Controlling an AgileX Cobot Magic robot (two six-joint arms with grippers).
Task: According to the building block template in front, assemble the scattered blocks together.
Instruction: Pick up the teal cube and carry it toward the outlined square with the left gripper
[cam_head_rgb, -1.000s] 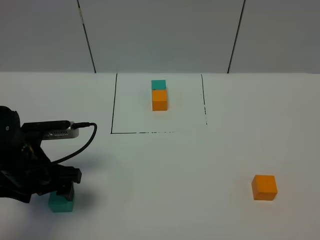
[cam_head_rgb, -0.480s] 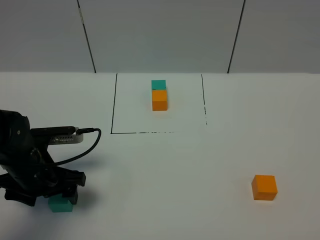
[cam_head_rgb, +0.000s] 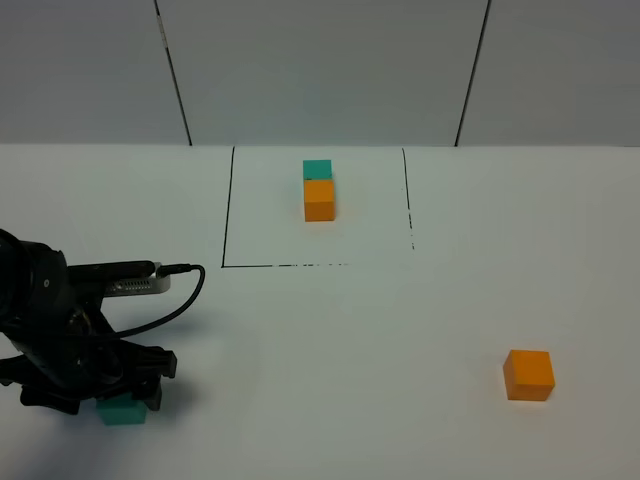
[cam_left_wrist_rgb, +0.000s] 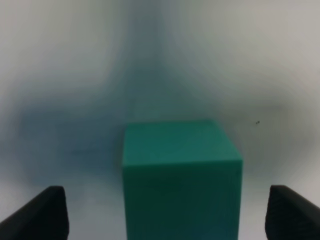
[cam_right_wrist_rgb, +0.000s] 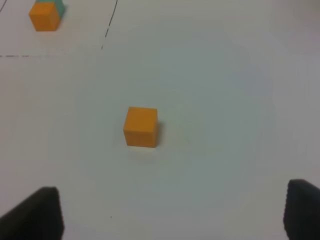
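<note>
Change: left arm found lower over teal block; less of the block is seen from above.
Left gripper: open, jaws flanking teal block at front left of table, no contact.
Right gripper: open, empty; orange block ahead, well apart.
Template: 2 joined cubes inside black outline; long axis front-to-back, teal end far.

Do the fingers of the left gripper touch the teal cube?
Apart. The left wrist view shows bare table between each finger and the teal cube; the jaws stand open around it.
</note>
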